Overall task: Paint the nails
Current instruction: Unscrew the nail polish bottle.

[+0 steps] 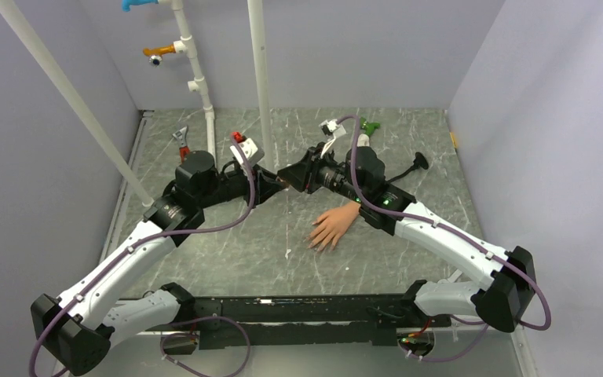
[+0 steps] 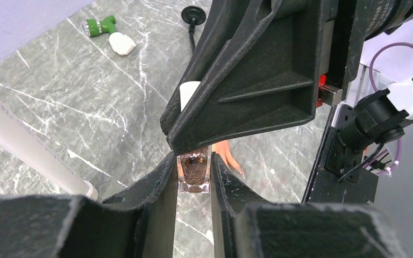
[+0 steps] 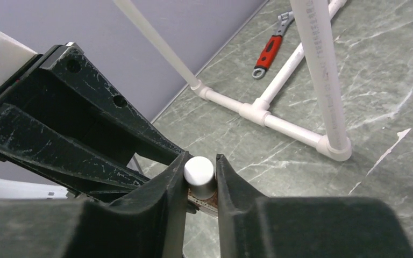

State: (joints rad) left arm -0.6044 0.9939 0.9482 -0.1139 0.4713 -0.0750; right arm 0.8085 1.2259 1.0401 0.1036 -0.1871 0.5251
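The two arms meet over the middle of the grey marbled desk (image 1: 267,251), above its surface. The left end effector (image 2: 193,167) is clamped on a small clear glass bottle (image 2: 194,177), with one finger pressed flat against each side wall. The bottle stands upright and is filled almost to the shoulder with a dark reddish-brown fill. Its thick glass base shows below the fingertips.

The right end effector (image 3: 200,161) comes in from the right and is closed on the bottle's white cap (image 3: 199,173). Its two fingers touch the cap on opposite sides, and the cap still sits on the bottle's neck.

The peach mannequin hand (image 1: 334,226) lies flat on the desk, just near and to the right of the held bottle, well apart from both end effectors. Its spread fingers point near-left and its wrist stub points far-right, toward the right arm's forearm. The nails (image 1: 319,246) are at those fingertips. They are too small in the overhead view to tell their colour.

At the far left, a red-handled wrench (image 3: 269,49) lies beside a white pipe frame (image 3: 279,121). At the far right, a green object (image 2: 99,25) lies next to a white lump (image 2: 122,43).
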